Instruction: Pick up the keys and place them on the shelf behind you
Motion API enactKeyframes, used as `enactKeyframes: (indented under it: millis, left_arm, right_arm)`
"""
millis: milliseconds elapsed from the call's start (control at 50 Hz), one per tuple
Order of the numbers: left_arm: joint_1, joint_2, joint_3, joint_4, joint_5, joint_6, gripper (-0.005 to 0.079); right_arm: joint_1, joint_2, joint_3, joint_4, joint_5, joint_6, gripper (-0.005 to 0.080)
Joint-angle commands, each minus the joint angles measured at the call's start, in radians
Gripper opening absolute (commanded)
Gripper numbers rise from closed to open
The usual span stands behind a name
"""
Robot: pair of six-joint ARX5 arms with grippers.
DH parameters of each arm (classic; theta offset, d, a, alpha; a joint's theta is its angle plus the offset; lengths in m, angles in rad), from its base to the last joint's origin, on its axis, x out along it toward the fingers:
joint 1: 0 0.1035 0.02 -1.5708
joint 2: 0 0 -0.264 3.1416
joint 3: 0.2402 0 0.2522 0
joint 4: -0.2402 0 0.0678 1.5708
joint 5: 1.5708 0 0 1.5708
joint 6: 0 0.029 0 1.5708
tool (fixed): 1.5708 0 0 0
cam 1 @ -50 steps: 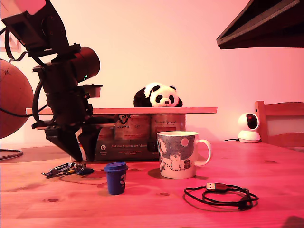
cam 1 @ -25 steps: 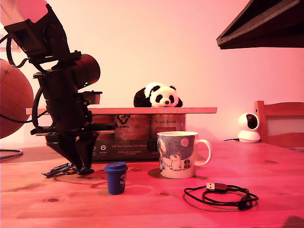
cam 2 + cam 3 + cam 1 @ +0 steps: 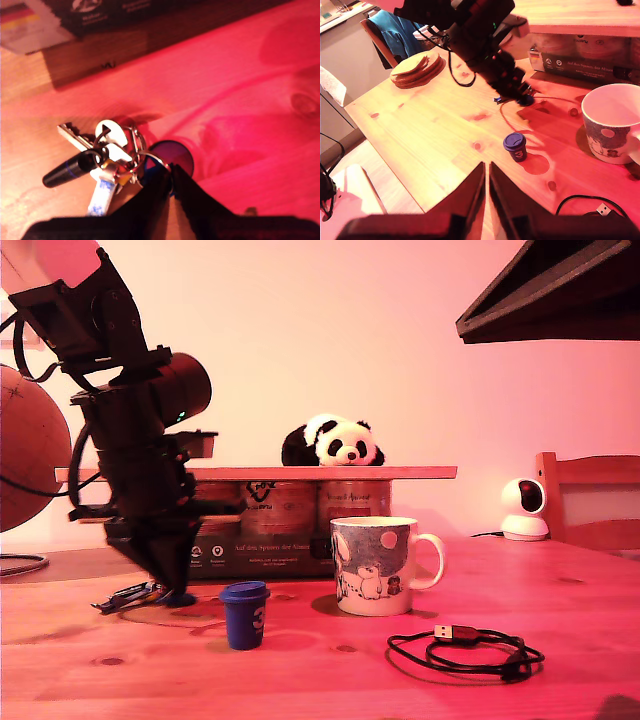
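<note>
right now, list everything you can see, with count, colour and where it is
keys: one dark bunch, on tabletop at my first gripper
shelf: one light wood plank, on cans and a box
panda toy: one, black-white, on shelf
mug: one, white printed, mid-table
small cup: one, blue, beside mug
USB cable: one, black, coiled, exterior view's right
camera: one, white, exterior view's right
first gripper: shut by the key ring
second gripper: shut, raised, holding nothing

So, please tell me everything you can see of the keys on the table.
The keys are a small bunch on metal rings: a pale flat key head, a dark cylindrical fob with a blue band, and a blue-and-white tag. They lie flat on the wooden tabletop, near the exterior view's left. My first gripper is closed at the bunch's ring; whether it truly grips cannot be told.
</note>
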Motion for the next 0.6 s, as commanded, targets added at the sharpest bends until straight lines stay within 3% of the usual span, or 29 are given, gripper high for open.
enactKeyframes:
  millis: [0, 580]
  left_arm:
    - [0.001, 0.008, 0.0, -0.023, 0.019, 0.004, -0.0024]
    - [0.001, -0.204, 0.0, -0.212, 0.068, 0.004, -0.0024]
  right_arm:
    - [0.006, 0.004, 0.004, 0.009, -0.004, -0.002, -0.0012]
    - [0.006, 0.004, 0.004, 0.01, -0.003, -0.003, -0.0012]
